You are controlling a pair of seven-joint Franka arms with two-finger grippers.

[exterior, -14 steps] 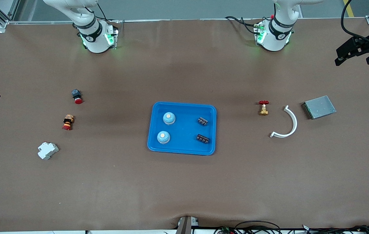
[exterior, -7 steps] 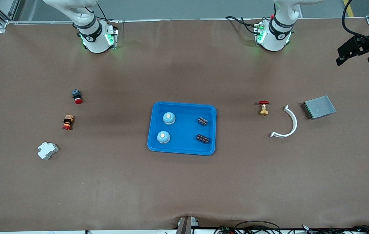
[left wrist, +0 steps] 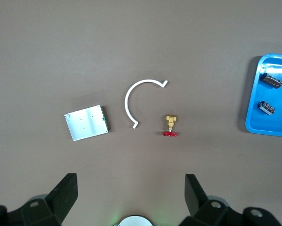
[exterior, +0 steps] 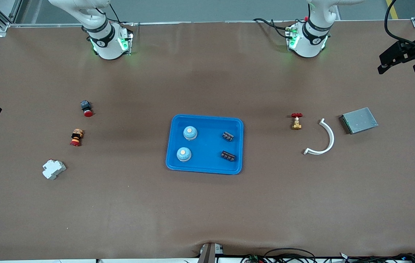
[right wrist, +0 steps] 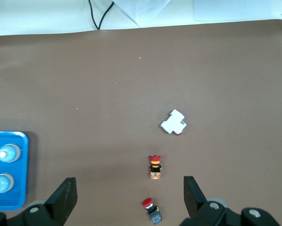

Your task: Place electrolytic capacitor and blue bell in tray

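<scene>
Brown matting covers the whole counter. At about 9 o'clock from the tray, toward the right arm's end, lie a white block (exterior: 53,169), an orange and red button (exterior: 76,137) and a red-capped button (exterior: 86,108).

The right tool (right wrist: 129,200) hangs high over this end with its fingers spread wide and nothing between them. This arm waits.

The blue tray (exterior: 207,117) lies in the middle of the counter. Inside it two blue bells (exterior: 190,133) stand on the 9 o'clock side, and two dark capacitors (exterior: 227,136) lie on the 3 o'clock side. I judge the task finished.

At 3 o'clock from the tray come a brass valve (exterior: 296,121), a white arc (exterior: 322,140) and a grey box (exterior: 359,119). The left tool (left wrist: 130,200) hangs high over them, also spread wide and empty.

Little can go wrong now. If an arm came down again near the tray, it could push the rim and roll the bells out.

In the front view both tools are cut off at the edges. The capacitors are too small to see their leads or markings.
</scene>
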